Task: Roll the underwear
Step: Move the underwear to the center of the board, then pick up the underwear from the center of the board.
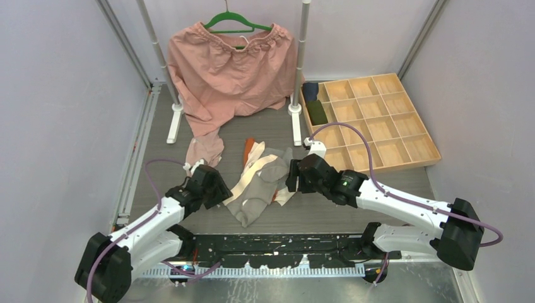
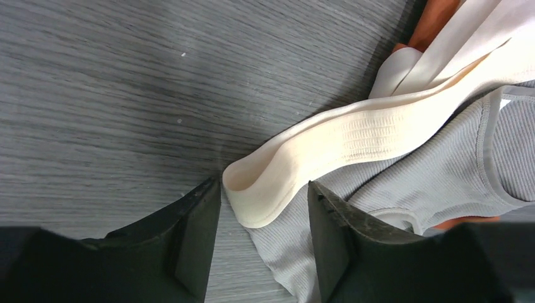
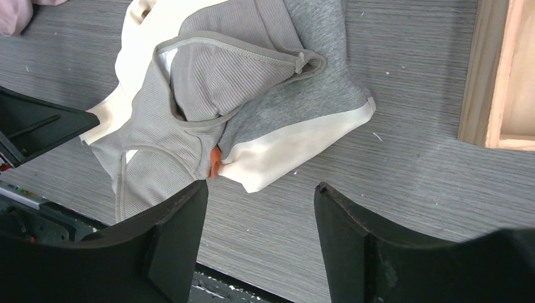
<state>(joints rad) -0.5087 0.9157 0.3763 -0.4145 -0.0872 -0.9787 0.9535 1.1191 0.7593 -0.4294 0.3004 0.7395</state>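
Top view: the underwear (image 1: 258,186) lies heaped mid-frame on the grey worktop (image 1: 303,214). Left wrist: left jaws spread around the looped end of a cream waistband (image 2: 340,139). Right wrist: right jaws spread over the worktop, the underwear just above them, upper left.

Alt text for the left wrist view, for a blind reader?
The two black fingers of the left gripper stand apart on either side of the looped end of a cream ribbed waistband, not clamped on it. The band lies over a grey ribbed undergarment, with orange cloth at the top right, all on a grey wood-grain table.
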